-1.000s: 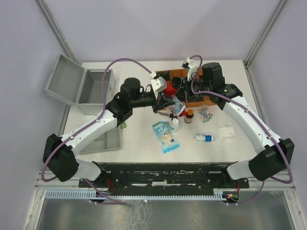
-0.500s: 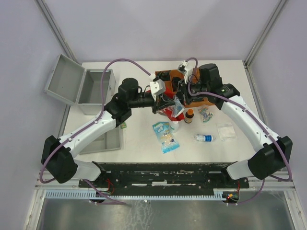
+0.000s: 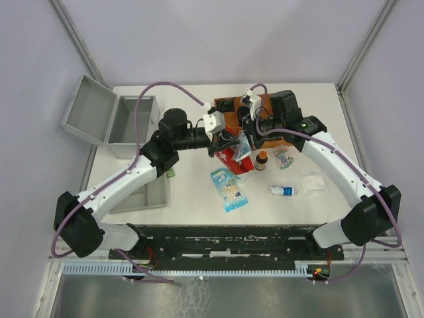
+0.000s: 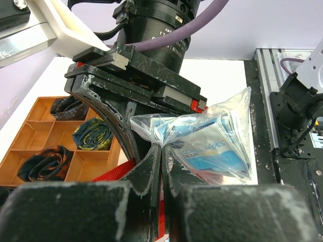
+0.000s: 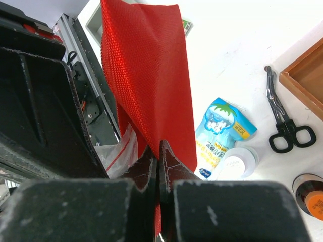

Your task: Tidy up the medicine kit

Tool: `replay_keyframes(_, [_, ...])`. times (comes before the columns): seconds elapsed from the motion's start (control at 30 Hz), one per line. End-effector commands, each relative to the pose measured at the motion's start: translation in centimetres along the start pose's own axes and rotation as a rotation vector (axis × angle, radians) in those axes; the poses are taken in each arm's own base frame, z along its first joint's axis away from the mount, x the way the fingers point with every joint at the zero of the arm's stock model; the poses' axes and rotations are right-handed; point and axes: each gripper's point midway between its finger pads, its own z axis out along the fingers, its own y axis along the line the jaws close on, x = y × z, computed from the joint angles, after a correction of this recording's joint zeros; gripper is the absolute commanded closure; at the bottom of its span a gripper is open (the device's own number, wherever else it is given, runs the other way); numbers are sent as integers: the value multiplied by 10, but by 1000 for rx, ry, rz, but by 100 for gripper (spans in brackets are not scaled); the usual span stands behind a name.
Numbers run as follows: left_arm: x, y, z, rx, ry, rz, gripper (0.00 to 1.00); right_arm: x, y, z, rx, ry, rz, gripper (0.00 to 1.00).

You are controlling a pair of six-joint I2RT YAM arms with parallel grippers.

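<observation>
White desk (image 3: 192, 192), grey box (image 3: 129, 122) open at far-left corner, left gripper (image 4: 161, 156) pinching clear wipes bag (image 4: 207, 141), right gripper (image 5: 156, 151) clamped on red pouch (image 5: 146, 65); likely loading wipes into pouch, next needs its mouth aligned.

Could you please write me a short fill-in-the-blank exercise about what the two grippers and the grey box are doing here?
The right gripper is shut on a ____ mesh pouch.
The left gripper pinches a ____ plastic bag.
The grey box sits with its lid ____.
Missing words: red; clear; open.
</observation>
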Motion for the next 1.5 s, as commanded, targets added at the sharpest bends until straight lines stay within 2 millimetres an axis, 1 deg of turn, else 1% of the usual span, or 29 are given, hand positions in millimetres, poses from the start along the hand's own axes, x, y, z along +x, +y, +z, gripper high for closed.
replay_keyframes(0.0, [-30, -4, -3, 23, -88, 90, 94, -4, 8, 2, -41, -8, -46, 99])
replay_keyframes(0.07, [-25, -2, -3, 20, -75, 102, 94, -4, 11, 3, -52, -5, -45, 99])
replay_keyframes(0.17, [-10, -1, -4, 11, -41, 127, 94, -7, 13, 1, -54, -12, -44, 99])
replay_keyframes(0.33, [11, 7, -16, -63, 14, 205, 95, -10, 16, -2, -53, -28, -49, 99])
replay_keyframes(0.43, [22, 23, -25, -164, 57, 242, 97, -10, 20, -4, -71, -31, -54, 99])
replay_keyframes(0.53, [28, 40, -29, -259, 74, 261, 97, -9, 25, -3, -108, -24, -49, 99])
replay_keyframes(0.63, [32, 46, -32, -288, 96, 295, 97, -7, 22, -2, -92, -18, -54, 99])
replay_keyframes(0.77, [32, 60, -42, -363, 143, 370, 97, -9, 15, -5, -43, -25, -68, 99])
replay_keyframes(0.9, [40, 61, -45, -371, 193, 402, 97, -14, 12, -5, -15, -36, -61, 99])
replay_keyframes(0.97, [48, 54, -42, -333, 207, 384, 96, -17, 7, -3, 9, -43, -51, 99])
replay_keyframes(1.07, [57, 36, -34, -243, 199, 345, 90, -21, 0, 0, 43, -49, -32, 99])
replay_keyframes(1.2, [60, 24, -28, -171, 212, 330, 80, -23, -8, 1, 79, -54, -23, 99])
replay_keyframes(1.3, [57, 22, -29, -153, 229, 333, 68, -23, -16, -2, 133, -59, -41, 99])
replay_keyframes(1.33, [57, 22, -30, -154, 237, 333, 63, -21, -17, -3, 142, -58, -50, 99])
replay_keyframes(1.47, [40, 28, -31, -191, 211, 329, 46, -16, -19, -2, 143, -52, -72, 99])
